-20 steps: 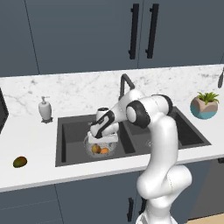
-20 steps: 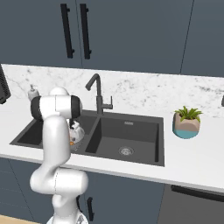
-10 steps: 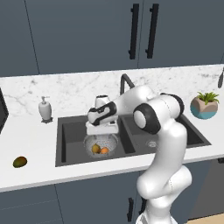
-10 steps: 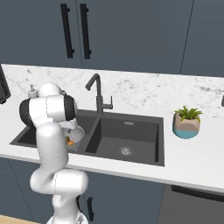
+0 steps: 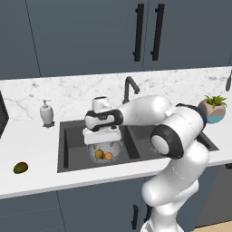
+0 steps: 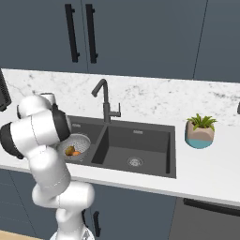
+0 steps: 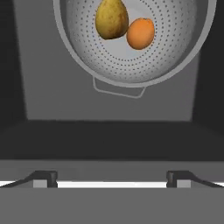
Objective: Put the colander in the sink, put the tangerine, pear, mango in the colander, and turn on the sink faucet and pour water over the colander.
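The silver colander (image 5: 106,148) sits in the left basin of the dark sink (image 5: 72,140). It holds the yellowish pear (image 5: 99,154) and the orange tangerine (image 5: 108,156). In the hand view both fruits, the pear (image 7: 111,18) and the tangerine (image 7: 140,33), lie in the colander (image 7: 131,65). My gripper (image 7: 111,179) hovers just above the colander's near rim (image 5: 103,138), open, with nothing between its fingertips (image 7: 43,178). The dark green mango (image 5: 20,167) lies on the counter far left of the sink. The faucet (image 5: 129,88) stands behind the sink; no water shows.
A white soap dispenser (image 5: 46,113) stands behind the sink's left corner. A potted plant (image 5: 213,108) sits on the counter to the right. The right basin (image 6: 136,150) holds only its drain. Dark cabinets hang above the marble counter.
The arm's elbow has swung round toward the front and the hand has shifted a little left over the colander. The jaws stay wide open; the fruits have not moved.
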